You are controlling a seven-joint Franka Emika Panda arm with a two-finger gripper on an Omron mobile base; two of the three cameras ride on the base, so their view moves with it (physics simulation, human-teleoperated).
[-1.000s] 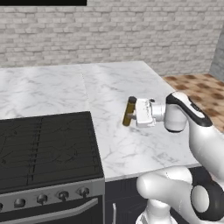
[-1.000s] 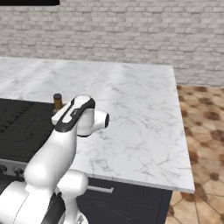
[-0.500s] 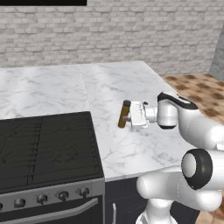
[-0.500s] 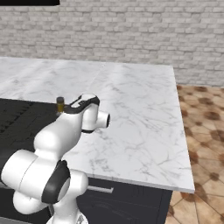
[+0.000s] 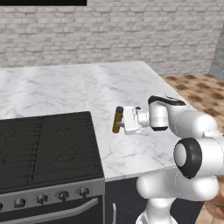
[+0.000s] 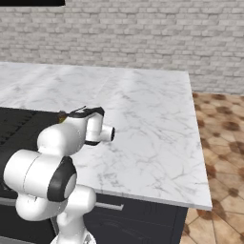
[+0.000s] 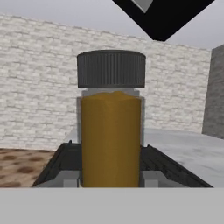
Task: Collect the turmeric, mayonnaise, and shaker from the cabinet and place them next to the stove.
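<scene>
White rounded arm point(image 5: 188, 131), dark joint discs, pale hand.

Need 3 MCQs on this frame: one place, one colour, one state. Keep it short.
1. Where is the turmeric?
A. on the stove grates
B. above the marble counter, just right of the stove
C. on the floor

2. What colour is the turmeric's cap?
A. dark
B. blue
C. white

3. What state is the gripper in?
A. open, nothing held
B. shut on a black shaker
C. shut on the turmeric

Answers:
1 B: the left base view shows the bottle over the counter, beside the stove edge.
2 A: the hand view shows a dark ribbed cap over amber contents.
3 C: in the hand view the fingers flank the bottle on both sides.
</scene>
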